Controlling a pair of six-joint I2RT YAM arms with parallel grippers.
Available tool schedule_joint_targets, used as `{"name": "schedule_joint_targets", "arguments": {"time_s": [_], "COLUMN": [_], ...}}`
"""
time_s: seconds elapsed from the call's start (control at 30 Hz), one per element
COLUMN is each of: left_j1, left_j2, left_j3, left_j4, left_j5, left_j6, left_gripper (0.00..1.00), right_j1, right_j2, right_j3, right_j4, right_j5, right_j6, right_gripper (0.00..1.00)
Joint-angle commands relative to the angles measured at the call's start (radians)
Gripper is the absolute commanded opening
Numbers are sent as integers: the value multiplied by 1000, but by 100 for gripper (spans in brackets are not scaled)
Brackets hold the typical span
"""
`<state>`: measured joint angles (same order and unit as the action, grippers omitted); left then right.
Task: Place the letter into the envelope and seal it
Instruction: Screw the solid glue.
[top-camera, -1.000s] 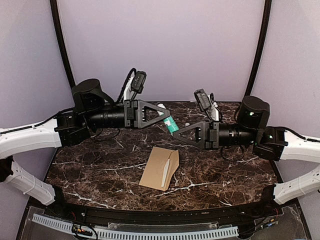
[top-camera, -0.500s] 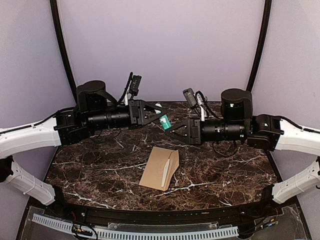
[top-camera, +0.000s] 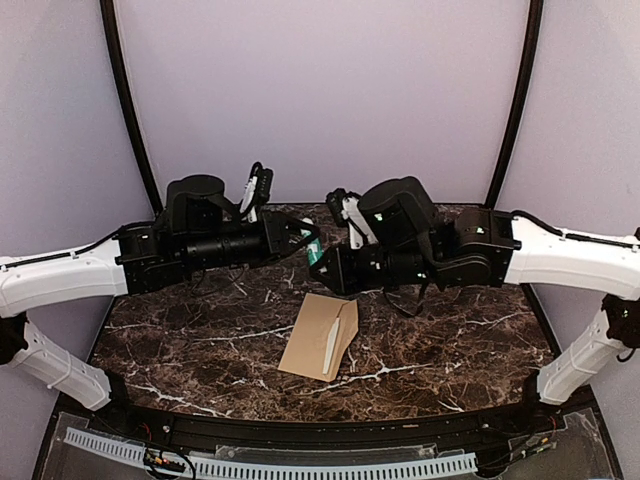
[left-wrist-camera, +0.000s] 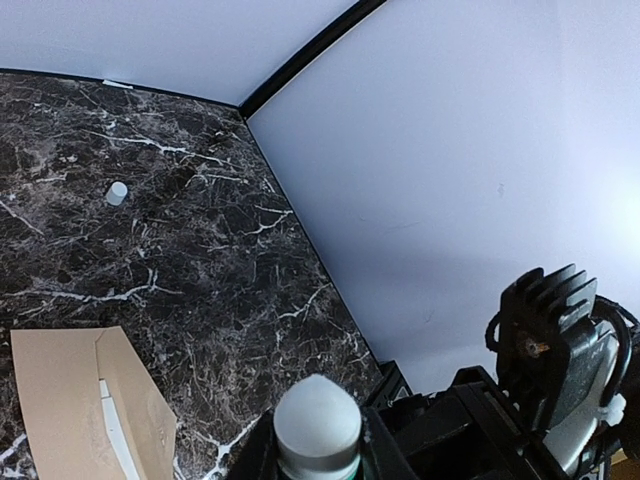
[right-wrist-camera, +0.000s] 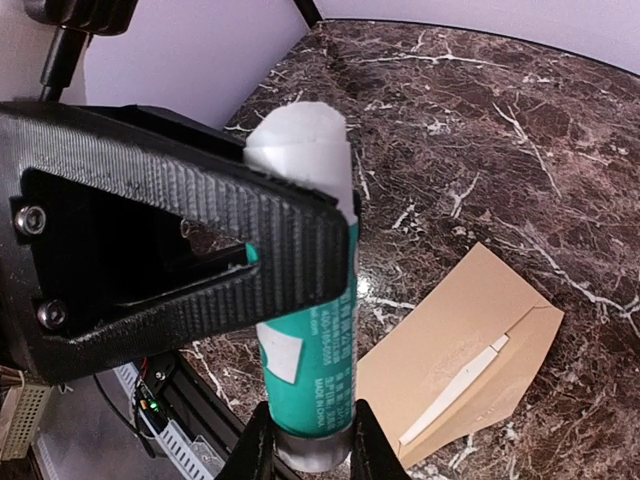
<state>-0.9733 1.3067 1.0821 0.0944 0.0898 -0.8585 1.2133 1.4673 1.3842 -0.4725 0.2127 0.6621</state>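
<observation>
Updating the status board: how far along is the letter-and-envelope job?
Done: cream paper letter looks tucked into the kraft-brown paper envelope, only a pale strip showing. In hand: left end effector and right end effector both grip a green-labelled white glue stick. Left: glue the flap, press it shut.

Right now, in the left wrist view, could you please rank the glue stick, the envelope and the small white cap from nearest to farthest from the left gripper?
1. The glue stick: held in the left gripper, bottom centre.
2. The envelope: lying below, at the lower left.
3. The white cap: farthest back, at the upper left.
</observation>
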Motion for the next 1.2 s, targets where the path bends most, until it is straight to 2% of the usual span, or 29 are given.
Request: {"name": "schedule_joint_targets", "arguments": {"time_s": [0.0, 0.17, 0.27, 0.57, 0.77, 1.0, 1.1, 1.17], "left_j1": [-16, -16, -15, 2, 11, 12, 12, 12], "left_j2": [-23, -25, -24, -89, -137, -133, -135, -137], "left_j3": [-35, -52, -54, -88, -129, -141, -147, -148], "left_j4": [16, 23, 27, 95, 240, 359, 379, 383], "left_j5": [-1, -14, -19, -28, 62, 261, 303, 319], "left_j6": [-33, -46, -47, -53, -21, 29, 40, 48], "left_gripper": [0, 0, 0, 0, 0, 0, 0, 0], "right_j1": [-3, 6, 7, 5, -3, -10, -10, -10], "right_j2": [68, 113, 93, -120, -227, -234, -217, -206], "right_j3": [72, 117, 100, -111, -220, -269, -256, -247], "right_j4": [-91, -121, -88, 133, 243, 455, 496, 500], "right_j5": [168, 180, 155, -33, -132, -279, -297, -292], "right_j6": [70, 70, 57, 5, 4, 6, 5, 6], "right_gripper": [6, 6, 10, 43, 61, 67, 66, 61]}}
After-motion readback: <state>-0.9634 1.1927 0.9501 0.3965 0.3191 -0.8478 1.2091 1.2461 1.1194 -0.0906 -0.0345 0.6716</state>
